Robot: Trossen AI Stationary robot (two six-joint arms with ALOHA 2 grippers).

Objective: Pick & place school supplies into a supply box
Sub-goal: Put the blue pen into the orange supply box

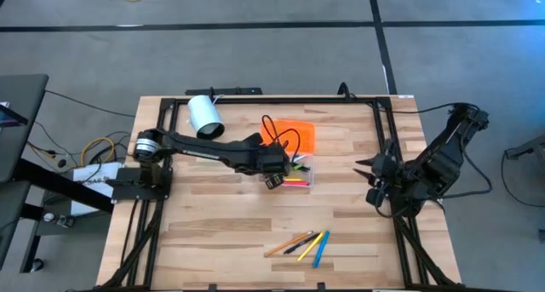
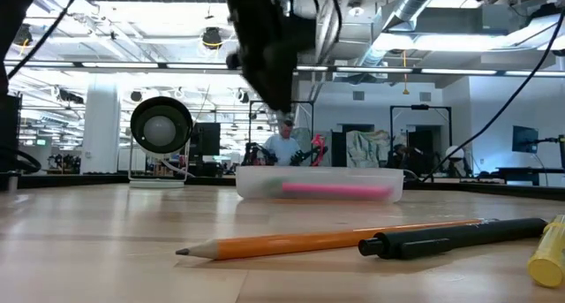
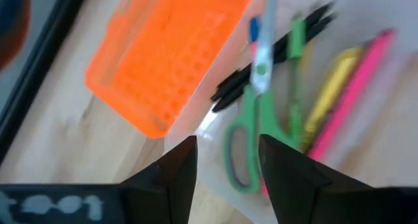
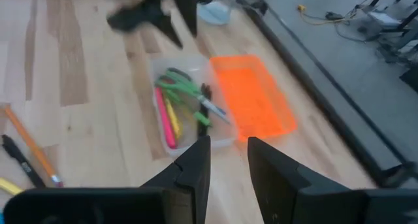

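The supply box is a clear tray (image 1: 300,174) with its orange ribbed lid (image 1: 294,135) lying open on the table at the tray's far side. Inside lie green-handled scissors (image 3: 251,136), a pink marker (image 3: 356,87), a yellow one (image 3: 330,93) and dark pens (image 3: 274,51). My left gripper (image 3: 225,165) hangs open just above the tray's left end (image 1: 274,180), with nothing between its fingers. My right gripper (image 4: 228,162) is open and is moving, raised, at the table's right edge (image 1: 368,181).
Several loose supplies lie near the table's front edge (image 1: 298,243): an orange pencil (image 2: 291,243), a black pen (image 2: 450,237), a yellow marker (image 2: 547,254) and a blue one. A white cylinder (image 1: 204,116) lies at the far left. A dark frame runs around the table's edges.
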